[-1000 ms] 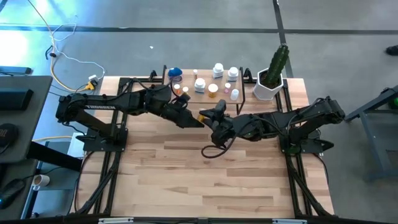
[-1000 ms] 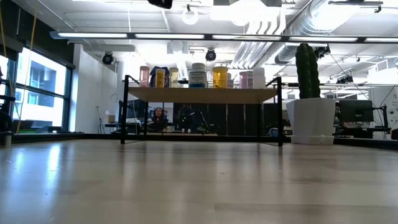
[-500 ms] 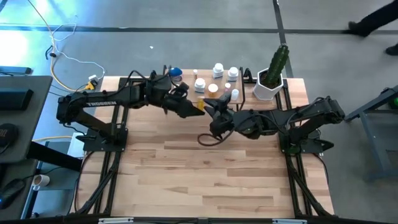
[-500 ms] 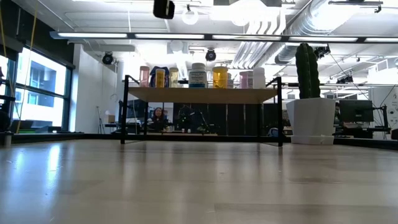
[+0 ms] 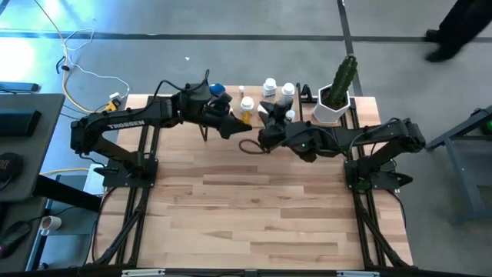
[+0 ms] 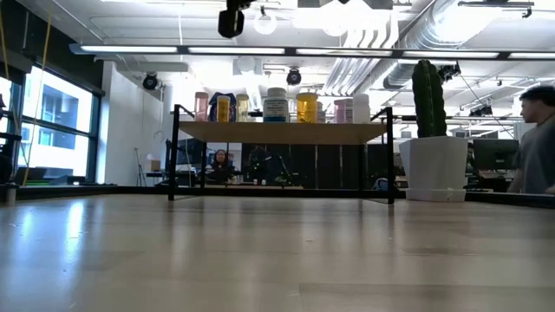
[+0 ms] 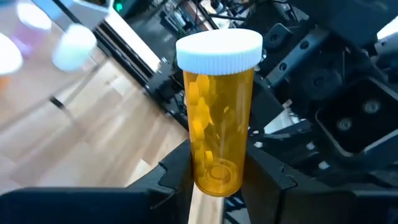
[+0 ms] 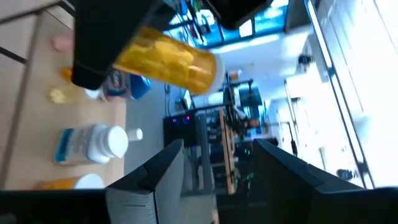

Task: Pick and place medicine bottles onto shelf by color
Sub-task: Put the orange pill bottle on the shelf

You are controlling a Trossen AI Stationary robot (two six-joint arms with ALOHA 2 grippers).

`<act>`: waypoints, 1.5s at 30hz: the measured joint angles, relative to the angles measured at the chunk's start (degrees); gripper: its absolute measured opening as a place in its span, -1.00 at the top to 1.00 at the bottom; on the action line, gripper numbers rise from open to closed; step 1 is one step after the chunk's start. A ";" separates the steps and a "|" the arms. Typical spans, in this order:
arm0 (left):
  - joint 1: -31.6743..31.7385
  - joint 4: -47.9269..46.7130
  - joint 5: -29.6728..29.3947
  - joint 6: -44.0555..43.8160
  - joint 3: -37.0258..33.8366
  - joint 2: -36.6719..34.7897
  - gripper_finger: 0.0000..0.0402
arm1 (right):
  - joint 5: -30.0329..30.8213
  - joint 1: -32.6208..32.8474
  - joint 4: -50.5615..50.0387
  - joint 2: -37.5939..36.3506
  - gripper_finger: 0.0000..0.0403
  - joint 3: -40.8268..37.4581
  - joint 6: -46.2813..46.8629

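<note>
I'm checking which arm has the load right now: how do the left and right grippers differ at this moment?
The left gripper is shut on an orange pill bottle with a white cap; the right gripper is open and holds nothing. In the high view the left gripper comes in from the left side, the right gripper from the right. Both are raised over the shelf at the table's far edge.

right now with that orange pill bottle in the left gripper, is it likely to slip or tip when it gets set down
The orange pill bottle looks like smooth rigid plastic, so it could slip, though the left gripper clamps it low on both sides. It is tall and narrow with a wide white cap, so probably tippy once released. Being only part full, it is likely light.
</note>
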 joint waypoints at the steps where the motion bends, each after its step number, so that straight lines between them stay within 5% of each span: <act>1: 0.46 0.00 -0.02 1.19 0.00 0.00 0.50 | 0.35 -0.55 0.00 0.00 0.10 -0.01 0.71; 13: 5.15 0.02 -0.71 16.73 0.00 0.02 0.50 | 2.02 -8.92 2.32 -0.17 0.10 0.02 16.86; 22: 6.19 0.04 -1.91 29.03 0.00 0.02 0.50 | -4.37 -13.65 4.18 -4.26 0.10 0.02 35.71; 37: 5.93 -0.03 -3.69 41.70 -0.02 0.02 0.50 | -33.26 -17.24 6.54 -7.26 0.10 0.02 69.86; 45: 4.47 -0.48 -3.67 45.74 -0.02 0.02 0.50 | -42.36 -18.49 6.47 -7.06 0.10 0.02 77.54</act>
